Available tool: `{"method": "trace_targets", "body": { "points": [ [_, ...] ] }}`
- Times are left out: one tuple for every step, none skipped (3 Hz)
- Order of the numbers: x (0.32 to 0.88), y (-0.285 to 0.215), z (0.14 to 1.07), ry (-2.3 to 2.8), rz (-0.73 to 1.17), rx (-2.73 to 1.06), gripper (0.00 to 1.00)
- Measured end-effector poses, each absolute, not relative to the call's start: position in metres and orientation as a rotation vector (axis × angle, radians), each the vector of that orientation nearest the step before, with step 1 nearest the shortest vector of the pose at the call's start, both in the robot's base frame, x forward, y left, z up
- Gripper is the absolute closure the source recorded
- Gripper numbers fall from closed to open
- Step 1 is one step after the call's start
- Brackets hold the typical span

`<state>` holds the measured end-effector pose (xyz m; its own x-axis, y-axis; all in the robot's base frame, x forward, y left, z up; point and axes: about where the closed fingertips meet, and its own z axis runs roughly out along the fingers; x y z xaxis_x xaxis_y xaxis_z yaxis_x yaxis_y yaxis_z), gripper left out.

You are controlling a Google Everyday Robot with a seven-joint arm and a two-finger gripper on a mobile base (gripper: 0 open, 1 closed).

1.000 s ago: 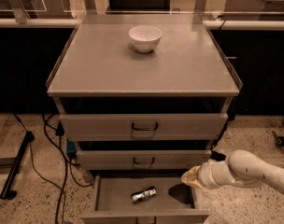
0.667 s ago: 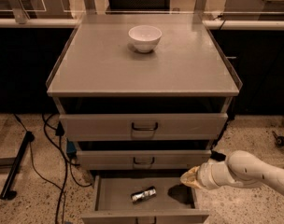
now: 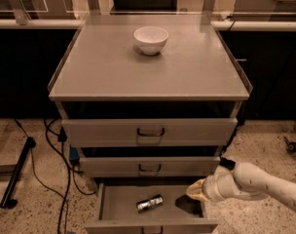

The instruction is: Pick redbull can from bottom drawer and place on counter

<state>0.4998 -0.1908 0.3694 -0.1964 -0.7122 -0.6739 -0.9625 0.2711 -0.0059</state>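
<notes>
The redbull can (image 3: 150,203) lies on its side on the floor of the open bottom drawer (image 3: 119,209), near the middle. My gripper (image 3: 195,190) is at the end of the white arm that reaches in from the right. It hangs over the right part of the drawer, to the right of the can and apart from it. The counter (image 3: 109,67) is the flat grey top of the cabinet.
A white bowl (image 3: 151,39) stands at the back middle of the counter. The two upper drawers (image 3: 149,131) stand slightly open above the bottom one. Black cables and a dark bar (image 3: 16,172) lie on the speckled floor at the left.
</notes>
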Motion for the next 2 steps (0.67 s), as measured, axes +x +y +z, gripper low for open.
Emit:
{"method": "trace_targets", "body": {
  "points": [
    [0.500, -0.183, 0.308, 1.970, 0.664, -1.485, 1.00],
    [0.496, -0.164, 0.256, 1.930, 0.744, -1.469, 1.00]
  ]
}}
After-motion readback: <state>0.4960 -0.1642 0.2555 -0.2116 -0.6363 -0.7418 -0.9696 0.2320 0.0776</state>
